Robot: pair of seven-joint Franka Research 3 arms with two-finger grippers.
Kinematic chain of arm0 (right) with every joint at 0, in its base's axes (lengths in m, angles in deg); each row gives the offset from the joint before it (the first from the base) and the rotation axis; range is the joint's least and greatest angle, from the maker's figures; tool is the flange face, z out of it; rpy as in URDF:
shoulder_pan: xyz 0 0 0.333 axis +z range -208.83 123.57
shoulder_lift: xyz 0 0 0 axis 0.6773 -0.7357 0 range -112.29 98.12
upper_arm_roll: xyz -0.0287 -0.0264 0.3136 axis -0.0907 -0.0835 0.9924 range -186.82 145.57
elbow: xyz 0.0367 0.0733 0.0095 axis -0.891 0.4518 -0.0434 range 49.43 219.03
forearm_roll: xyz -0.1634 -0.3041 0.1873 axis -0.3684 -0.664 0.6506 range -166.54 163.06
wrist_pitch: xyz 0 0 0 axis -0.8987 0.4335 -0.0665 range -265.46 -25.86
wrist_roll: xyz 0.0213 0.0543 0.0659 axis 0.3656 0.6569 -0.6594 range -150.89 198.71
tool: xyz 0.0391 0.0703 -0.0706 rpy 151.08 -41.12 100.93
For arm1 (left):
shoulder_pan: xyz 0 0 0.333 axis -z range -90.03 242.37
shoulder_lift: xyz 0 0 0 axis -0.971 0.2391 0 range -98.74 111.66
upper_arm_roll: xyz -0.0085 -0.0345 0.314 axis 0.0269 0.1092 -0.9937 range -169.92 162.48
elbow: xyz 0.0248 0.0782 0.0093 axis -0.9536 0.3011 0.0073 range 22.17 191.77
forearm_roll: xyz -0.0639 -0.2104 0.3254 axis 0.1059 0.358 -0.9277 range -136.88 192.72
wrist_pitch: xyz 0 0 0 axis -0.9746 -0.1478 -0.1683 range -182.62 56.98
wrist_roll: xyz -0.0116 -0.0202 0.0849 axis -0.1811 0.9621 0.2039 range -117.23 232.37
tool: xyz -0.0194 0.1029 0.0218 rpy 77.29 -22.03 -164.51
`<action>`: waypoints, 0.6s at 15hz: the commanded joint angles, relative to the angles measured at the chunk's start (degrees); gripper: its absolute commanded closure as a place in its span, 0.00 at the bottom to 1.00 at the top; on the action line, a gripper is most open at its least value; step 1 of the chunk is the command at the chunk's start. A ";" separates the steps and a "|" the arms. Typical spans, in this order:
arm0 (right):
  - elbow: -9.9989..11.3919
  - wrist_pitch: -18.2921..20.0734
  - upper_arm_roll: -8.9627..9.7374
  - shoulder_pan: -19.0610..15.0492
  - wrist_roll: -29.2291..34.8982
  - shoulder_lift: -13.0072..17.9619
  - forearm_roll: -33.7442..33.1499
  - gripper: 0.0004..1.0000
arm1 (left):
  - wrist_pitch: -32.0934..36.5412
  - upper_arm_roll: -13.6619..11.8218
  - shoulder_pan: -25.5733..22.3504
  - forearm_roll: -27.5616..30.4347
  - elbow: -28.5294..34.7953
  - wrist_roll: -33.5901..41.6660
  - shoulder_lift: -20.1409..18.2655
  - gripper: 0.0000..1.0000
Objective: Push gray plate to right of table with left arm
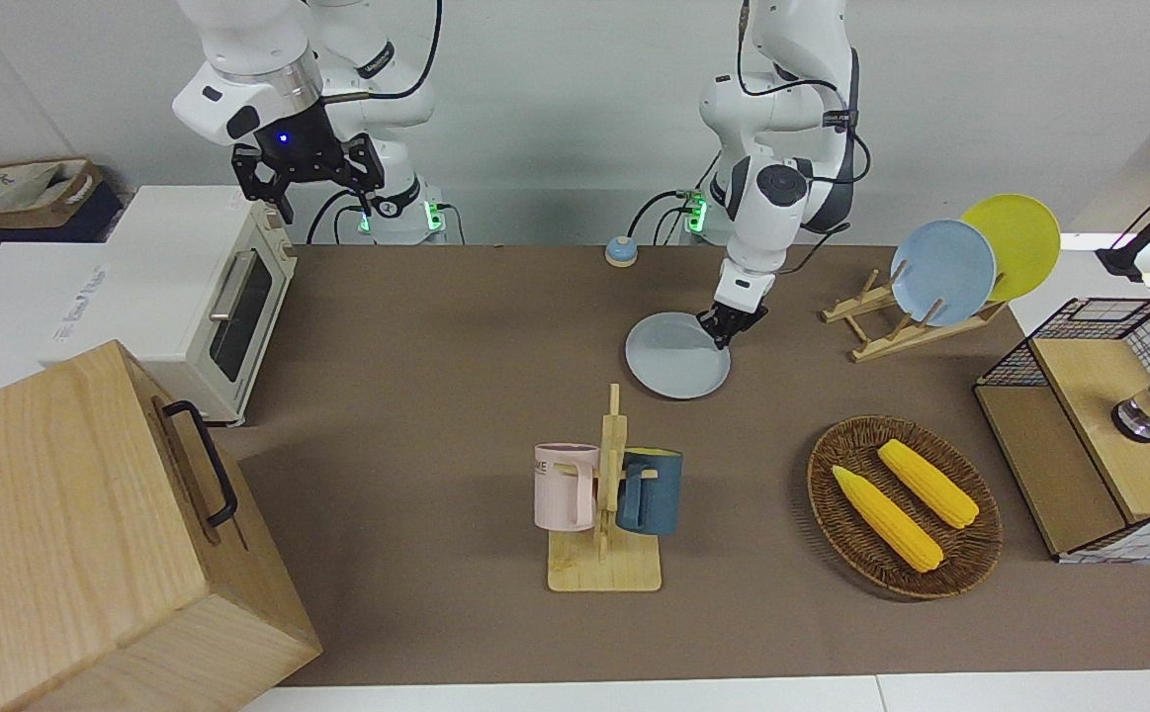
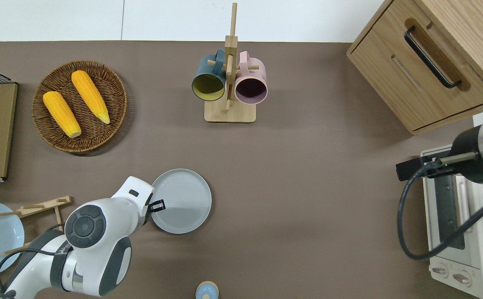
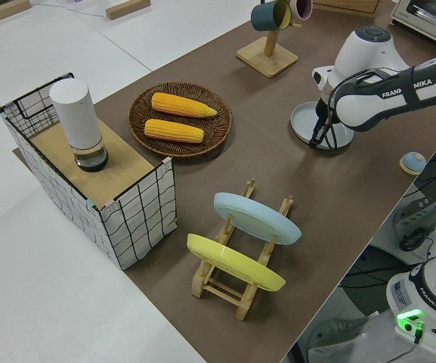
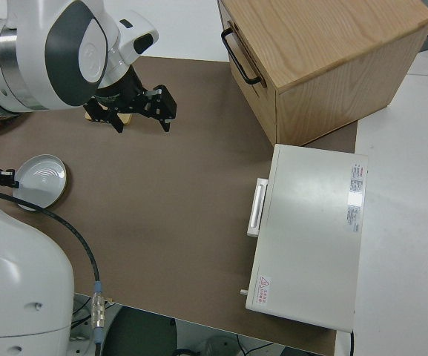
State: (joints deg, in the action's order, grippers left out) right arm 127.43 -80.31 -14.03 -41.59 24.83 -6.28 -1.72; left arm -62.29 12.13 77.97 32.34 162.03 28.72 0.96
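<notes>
My left gripper [image 1: 728, 330], fingers drawn narrow, touches the round pale gray plate [image 2: 182, 201] at its rim toward the left arm's end of the matte brown table [image 2: 307, 207]. The front view shows my fingertips. My right arm is parked.

You can read "FRANKA" followed by "MIKA" in white letters along the left arm's forearm [image 3: 388, 83] in the left side view. "FRANKA EMIKA" also runs across the white base housing [image 3: 429, 299] below it. The pink mug [image 1: 565, 487] shows "ME". The toaster oven's [image 1: 164, 287] printing is illegible.
</notes>
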 commanded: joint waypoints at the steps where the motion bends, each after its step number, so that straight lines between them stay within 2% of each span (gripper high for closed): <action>1: -0.50 0.89 0.96 -1.13 0.74 0.17 0.33 0.02 | -0.81 0.06 -0.13 -0.02 0.40 -0.86 0.66 1.00; 5: -0.50 0.89 0.88 -1.13 0.74 0.17 0.33 0.02 | -0.72 0.06 0.04 -0.02 -0.04 -1.21 0.75 1.00; 9: -0.50 0.89 0.96 -1.13 0.74 0.17 0.25 0.02 | -0.72 0.58 2.58 -0.02 -1.53 -7.87 1.11 1.00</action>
State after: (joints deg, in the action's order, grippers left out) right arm 127.43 -80.31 -14.03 -41.59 24.83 -6.28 -1.72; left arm -62.31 12.22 78.20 32.34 161.79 26.55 0.97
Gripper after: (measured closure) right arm 0.013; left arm 0.960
